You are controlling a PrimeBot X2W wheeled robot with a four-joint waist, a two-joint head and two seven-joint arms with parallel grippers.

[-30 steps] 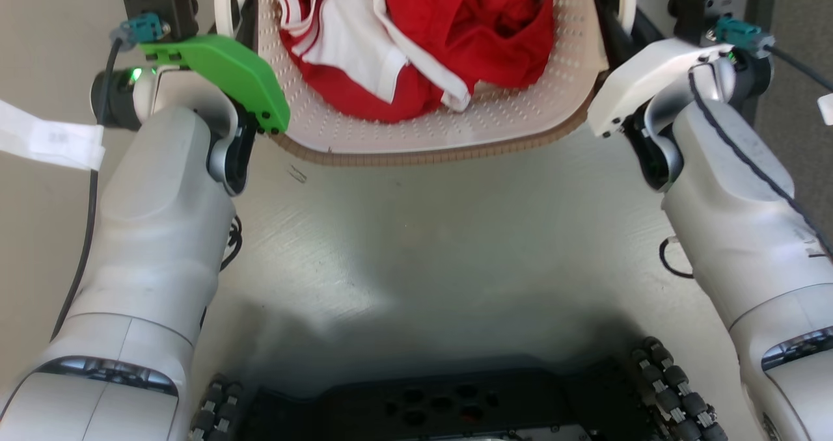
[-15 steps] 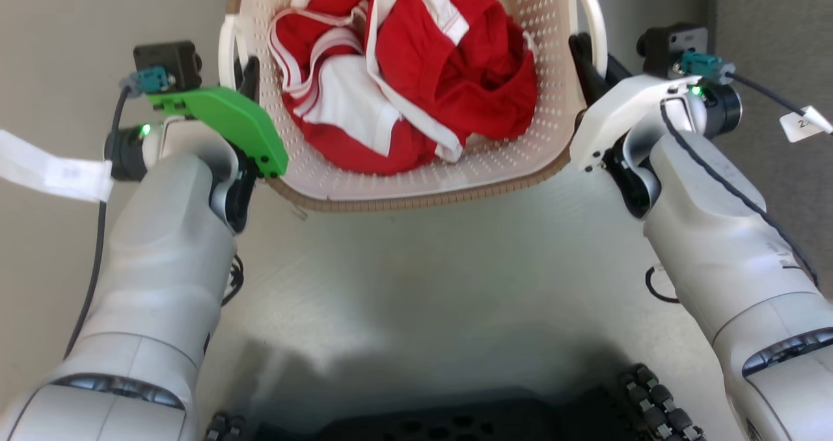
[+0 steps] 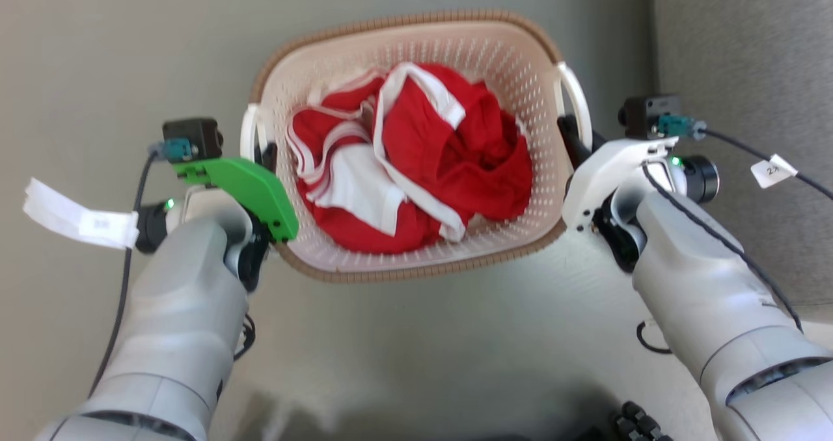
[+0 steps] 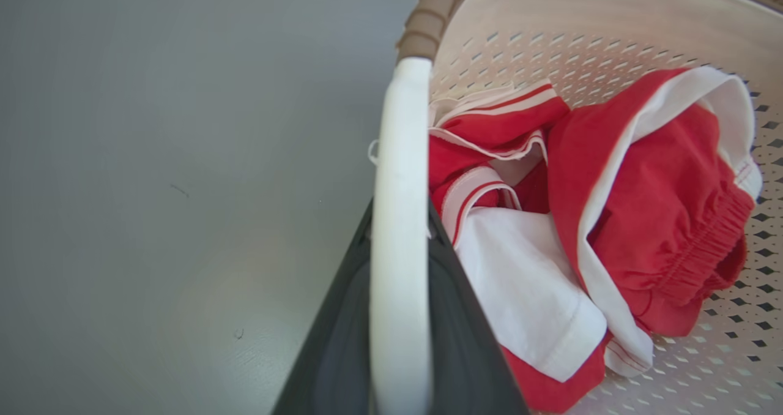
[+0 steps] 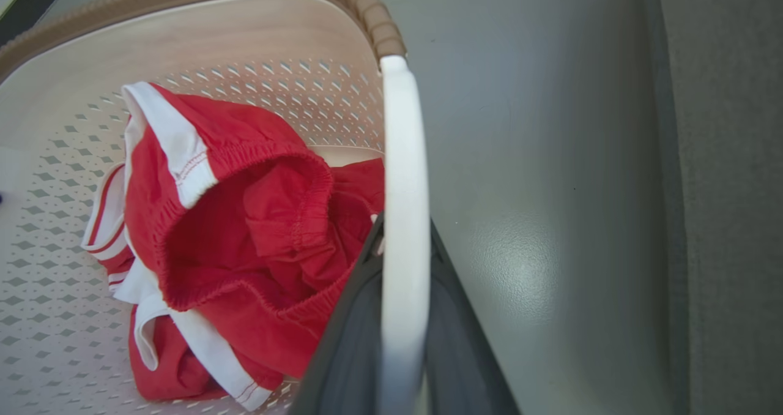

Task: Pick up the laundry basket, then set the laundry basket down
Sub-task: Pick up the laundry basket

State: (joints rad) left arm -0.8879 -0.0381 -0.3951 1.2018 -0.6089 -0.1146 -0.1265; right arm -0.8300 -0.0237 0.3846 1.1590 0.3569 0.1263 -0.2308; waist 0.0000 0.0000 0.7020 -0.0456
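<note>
The laundry basket [image 3: 501, 44] is cream, perforated, with a brown woven rim, and it holds red and white clothes [image 3: 449, 168]. It hangs between my two arms. My left gripper [image 3: 260, 158] is shut on the basket's left white handle [image 3: 248, 132]; in the left wrist view the dark fingers [image 4: 342, 317] pinch that handle [image 4: 397, 219] from both sides. On the other side, my right gripper [image 3: 569, 138] is shut on the right white handle [image 3: 576, 99], and the right wrist view shows this handle [image 5: 404, 219] clamped between the fingers [image 5: 459, 335].
Smooth grey floor [image 3: 423, 350] lies under and around the basket. A darker, rougher grey surface [image 3: 742, 70] runs along the right side. My base's wheels [image 3: 634, 421] peek in at the bottom edge. White tags hang from the wrist cables [image 3: 78, 216].
The head camera has moved, so the whole basket now sits lower in view and my base has almost left the picture. Both grippers stay shut on the handles.
</note>
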